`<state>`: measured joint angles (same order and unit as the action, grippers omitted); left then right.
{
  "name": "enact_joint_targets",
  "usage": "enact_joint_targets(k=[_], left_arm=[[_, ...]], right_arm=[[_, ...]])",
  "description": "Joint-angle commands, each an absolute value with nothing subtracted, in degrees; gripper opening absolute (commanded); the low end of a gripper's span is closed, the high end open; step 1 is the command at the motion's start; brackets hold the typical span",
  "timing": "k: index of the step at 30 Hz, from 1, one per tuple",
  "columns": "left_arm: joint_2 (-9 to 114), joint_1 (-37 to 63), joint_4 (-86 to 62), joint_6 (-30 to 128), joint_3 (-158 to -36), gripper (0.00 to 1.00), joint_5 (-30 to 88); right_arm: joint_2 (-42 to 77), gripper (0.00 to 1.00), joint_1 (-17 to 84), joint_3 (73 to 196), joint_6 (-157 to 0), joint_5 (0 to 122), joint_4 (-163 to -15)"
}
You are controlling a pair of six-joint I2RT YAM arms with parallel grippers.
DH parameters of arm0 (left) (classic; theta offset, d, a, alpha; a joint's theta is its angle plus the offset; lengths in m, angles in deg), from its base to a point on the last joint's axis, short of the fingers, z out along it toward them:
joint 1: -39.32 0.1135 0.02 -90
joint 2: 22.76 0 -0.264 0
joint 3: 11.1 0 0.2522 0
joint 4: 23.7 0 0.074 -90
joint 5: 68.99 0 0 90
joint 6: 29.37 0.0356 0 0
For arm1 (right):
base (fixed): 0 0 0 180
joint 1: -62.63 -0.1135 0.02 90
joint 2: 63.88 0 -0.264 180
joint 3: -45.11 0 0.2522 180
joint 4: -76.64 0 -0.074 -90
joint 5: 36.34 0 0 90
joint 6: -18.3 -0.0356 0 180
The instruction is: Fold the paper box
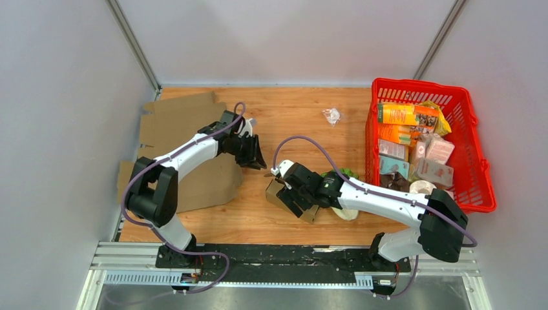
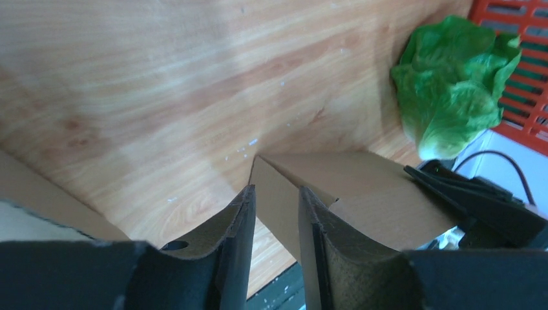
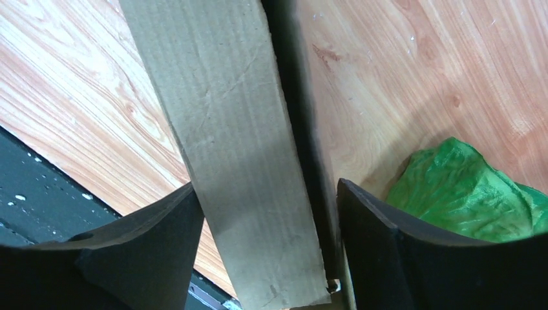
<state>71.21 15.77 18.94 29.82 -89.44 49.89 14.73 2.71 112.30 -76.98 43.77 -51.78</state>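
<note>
Paper box (image 1: 274,194) is located at frame centre. Its long panel is straddled by the wide right gripper (image 3: 265,184); clamping cannot be confirmed. The flap corner is faced by the narrow-gapped left gripper (image 2: 276,188).

White links, black joints on left arm (image 1: 190,152) and right arm (image 1: 381,199); purple cable (image 1: 304,137) looping along each; left fingers (image 2: 226,245) black all over.

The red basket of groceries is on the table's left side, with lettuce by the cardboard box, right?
No, the red basket is on the right side, as the top external view shows; the lettuce is by the cardboard box.
</note>
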Motion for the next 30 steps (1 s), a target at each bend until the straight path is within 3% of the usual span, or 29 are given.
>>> enact_joint_targets(k=[1, 7, 11, 20, 25, 30], left_arm=[[71.9, 13.5, 22.7, 32.5, -92.0, 0.38, 52.7], [73.5, 11.9, 25.9, 34.6, -93.8, 0.31, 55.2], [71.2, 10.2, 27.4, 35.5, -93.2, 0.24, 57.1], [63.6, 10.1, 26.8, 33.9, -88.6, 0.23, 53.5], [61.3, 10.1, 23.6, 32.5, -86.9, 0.28, 55.9], [57.6, 9.3, 19.6, 33.6, -84.1, 0.41, 55.1]], right_arm=[[14.3, 0.72, 2.6, 111.9, -77.8, 42.1, -55.6], [14.8, 0.63, 2.5, 112.0, -77.2, 42.4, -55.7], [15.4, 0.62, 2.5, 112.5, -77.1, 42.2, -55.9], [15.7, 0.61, 2.5, 112.6, -76.7, 42.1, -56.0], [15.5, 0.60, 2.5, 112.4, -76.8, 42.1, -55.9], [15.5, 0.59, 2.5, 112.3, -77.0, 42.6, -56.0]])
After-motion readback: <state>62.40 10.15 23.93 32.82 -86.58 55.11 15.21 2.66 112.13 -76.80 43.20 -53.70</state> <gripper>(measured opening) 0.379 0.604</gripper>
